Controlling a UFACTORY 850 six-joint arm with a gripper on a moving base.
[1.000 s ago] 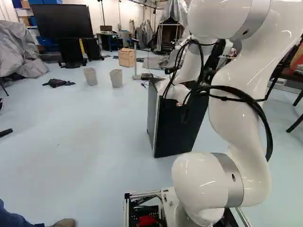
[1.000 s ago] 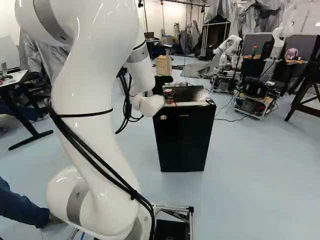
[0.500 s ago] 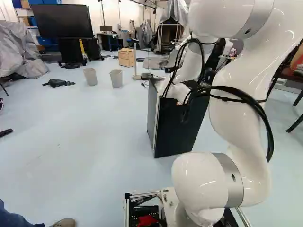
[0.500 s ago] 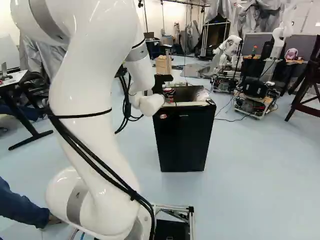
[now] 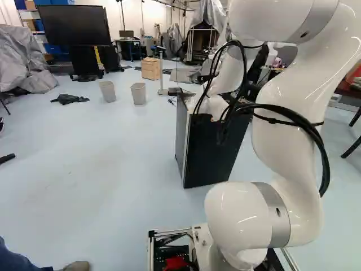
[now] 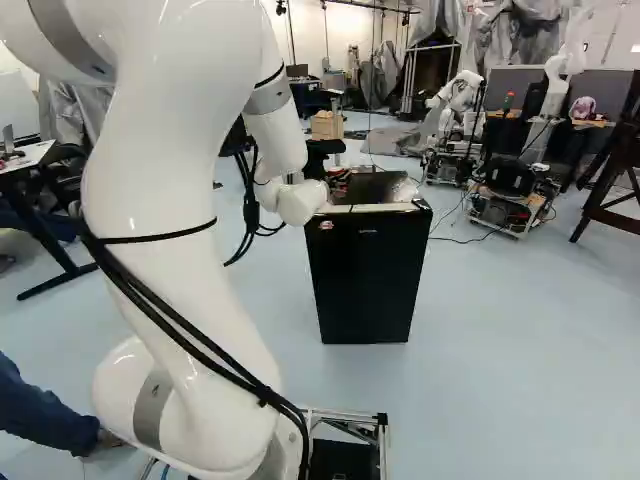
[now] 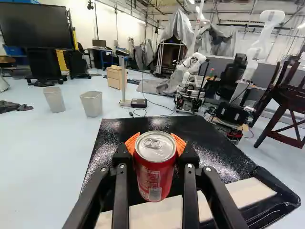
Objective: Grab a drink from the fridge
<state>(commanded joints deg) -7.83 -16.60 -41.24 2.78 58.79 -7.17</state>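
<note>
Over the glossy black fridge (image 6: 365, 280): a red aluminium drink can (image 7: 155, 177) is being held upright.
Black two-fingered hand (image 7: 156, 147): both can sides are being pinched by orange pads (image 7: 180, 144).
Can wall: slick, dentable metal is being presumed; gentle mid-height pressure is being advised.

Fridge (image 6: 365, 280): open floor (image 6: 510, 340) to its left, its right and in front
Air: open above the fridge's height, off its left side
Arm cables (image 6: 252, 210): loop beside the fridge's upper left
Bins (image 5: 139, 94): two, beyond the fridge to its left, a gap between them
Pole stand (image 7: 124, 88): beyond the fridge, beside a wooden box (image 7: 114, 78)
Floor cable (image 7: 164, 114): runs behind the fridge
Another robot (image 6: 508, 180): right of the fridge, farther off
Wooden frame (image 7: 286, 114): right of the fridge, past that robot
</note>
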